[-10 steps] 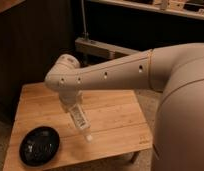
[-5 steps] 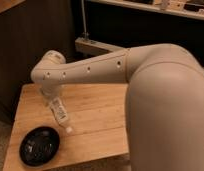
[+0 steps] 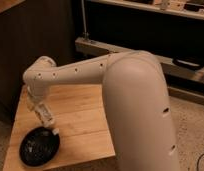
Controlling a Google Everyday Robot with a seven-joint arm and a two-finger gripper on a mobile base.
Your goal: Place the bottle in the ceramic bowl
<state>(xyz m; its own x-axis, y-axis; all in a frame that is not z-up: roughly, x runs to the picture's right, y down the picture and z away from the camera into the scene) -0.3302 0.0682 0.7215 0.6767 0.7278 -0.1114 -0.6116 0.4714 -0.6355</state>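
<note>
In the camera view, you see your big white arm (image 3: 75, 72) reach from the right side over to the left. It bends down at the end, over the left part of the wooden table (image 3: 80, 110).

Your gripper (image 3: 37, 108) hangs under that bend, above the table's left side. Its jaws are closed on the bottle (image 3: 46, 118). They hold it at their tips.

The gripper is whitish and slim. It is up in the air and it is tilted. Its top end is at the wrist, up and to the left. The small white bottle is at its tip, down and to the right.

The ceramic bowl (image 3: 39, 146) sits on the near left corner of the table. It is round, black and shiny, with tiny light dots inside. The bottle is right at the bowl's far rim, on the right side. You cannot tell if the bottle touches the rim. The gripper is above and behind the bowl, not inside it.

Behind the table there is a dark wall and a long pale rail (image 3: 95, 47). On the right, past your arm, you see a speckled floor (image 3: 191, 117).
</note>
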